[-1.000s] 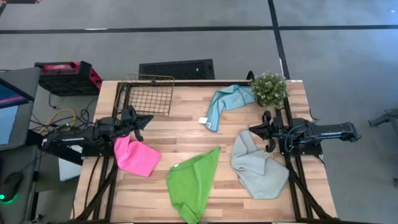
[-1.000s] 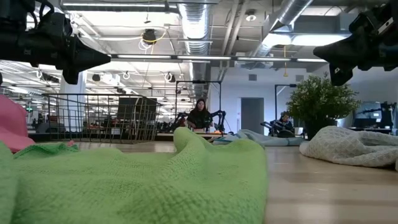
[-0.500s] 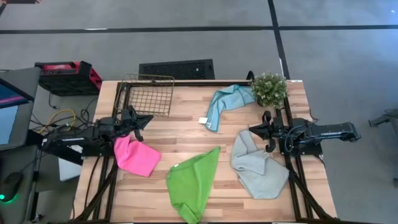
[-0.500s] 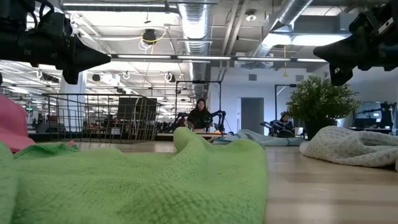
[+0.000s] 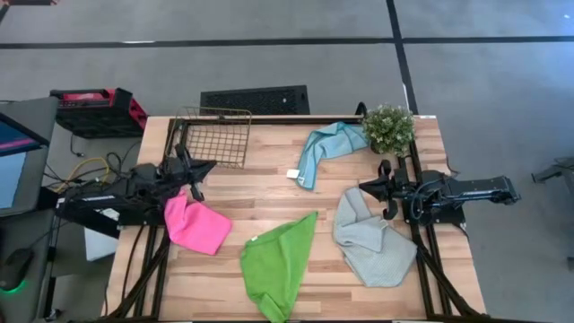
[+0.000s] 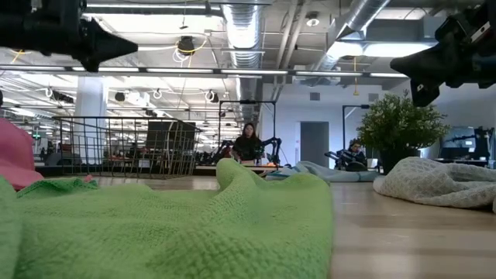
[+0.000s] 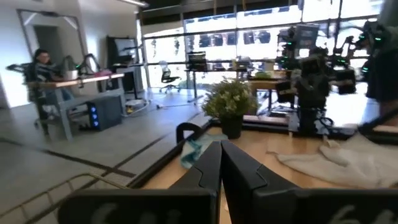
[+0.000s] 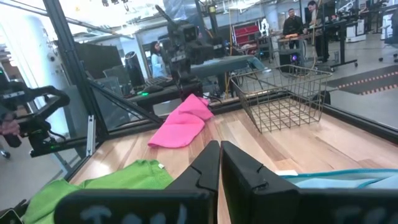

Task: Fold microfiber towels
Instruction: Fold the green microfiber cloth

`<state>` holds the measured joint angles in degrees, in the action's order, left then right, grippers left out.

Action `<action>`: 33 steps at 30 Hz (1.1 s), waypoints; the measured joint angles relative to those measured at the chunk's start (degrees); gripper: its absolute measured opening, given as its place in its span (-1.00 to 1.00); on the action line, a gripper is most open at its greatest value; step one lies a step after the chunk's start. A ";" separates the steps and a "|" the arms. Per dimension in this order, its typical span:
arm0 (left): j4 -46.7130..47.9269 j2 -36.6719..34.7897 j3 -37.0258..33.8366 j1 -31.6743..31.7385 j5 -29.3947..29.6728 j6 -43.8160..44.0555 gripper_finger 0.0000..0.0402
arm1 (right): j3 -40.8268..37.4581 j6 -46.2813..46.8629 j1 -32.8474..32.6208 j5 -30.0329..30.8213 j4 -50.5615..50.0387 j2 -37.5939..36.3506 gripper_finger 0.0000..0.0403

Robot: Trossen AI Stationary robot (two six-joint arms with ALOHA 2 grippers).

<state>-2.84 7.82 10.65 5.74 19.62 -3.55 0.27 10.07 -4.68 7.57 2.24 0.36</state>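
While the pink towel [image 5: 195,224], green towel [image 5: 276,261], teal towel [image 5: 325,148] and grey towel [image 5: 370,239] are lying unfolded across the bench [image 5: 260,188], I am holding the left gripper [image 5: 208,165] and the right gripper [image 5: 364,187] clenched empty at opposite side edges.

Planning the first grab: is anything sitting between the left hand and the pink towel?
Nothing visible. The left hand, shut, hovers above the table beside the wire basket, and the pink towel lies just past it on open wood.
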 joint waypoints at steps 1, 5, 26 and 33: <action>0.79 1.74 1.63 0.00 0.81 -0.04 -1.00 | 0.00 0.02 0.00 0.00 0.25 0.00 -0.81; 5.89 11.07 8.88 0.00 3.79 -0.30 -1.00 | 0.00 0.00 0.12 0.50 0.89 0.00 -0.81; 15.62 38.96 26.86 -6.72 2.99 11.08 -1.00 | 20.95 -4.91 0.96 1.27 -19.58 11.58 -0.97; 23.92 43.51 32.21 -9.54 5.04 16.86 -1.00 | 34.60 4.50 0.93 -2.33 -40.66 24.71 -0.98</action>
<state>21.08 51.33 42.86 -3.80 24.67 13.31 34.87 14.56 -3.75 5.24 -38.42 25.07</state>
